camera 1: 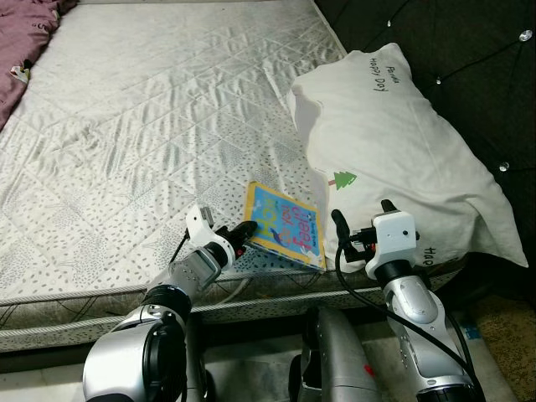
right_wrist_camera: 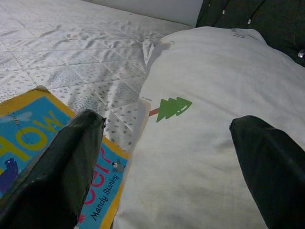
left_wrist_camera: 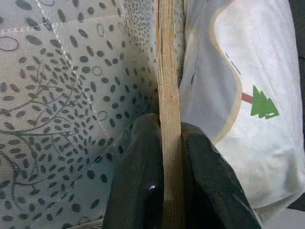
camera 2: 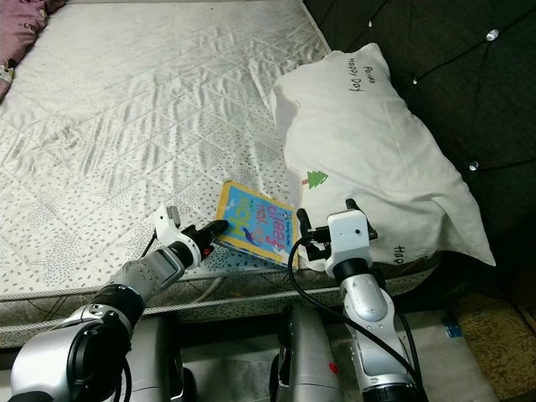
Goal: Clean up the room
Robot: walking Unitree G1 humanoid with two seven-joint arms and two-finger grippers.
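A robot stands at the side edge of a bare quilted mattress [camera 1: 151, 126], both arms reaching over it. Its left gripper [camera 1: 244, 232] is clamped on the near edge of a thin children's book [camera 1: 285, 224], one black finger [left_wrist_camera: 138, 181] on each side of the book's cardboard edge. The book lies near the mattress edge, just beside a white pillow [camera 1: 394, 142] that rests against a dark padded headboard [camera 1: 469, 50]. The right gripper [camera 1: 362, 219] hovers with its fingers spread wide over the pillow's near end, holding nothing. To lift the book well, I would judge it should be raised slowly and kept level, since the pinch is only at one edge and the far side may sag or drag against the pillow. The book has a bright blue cover with a yellow border, large colourful letters and an author's name printed along one side; it looks stiff and flat. The pillow bears a small green tree and some handwriting-style words. A purple blanket [camera 1: 25, 33] sits at the mattress's far corner.
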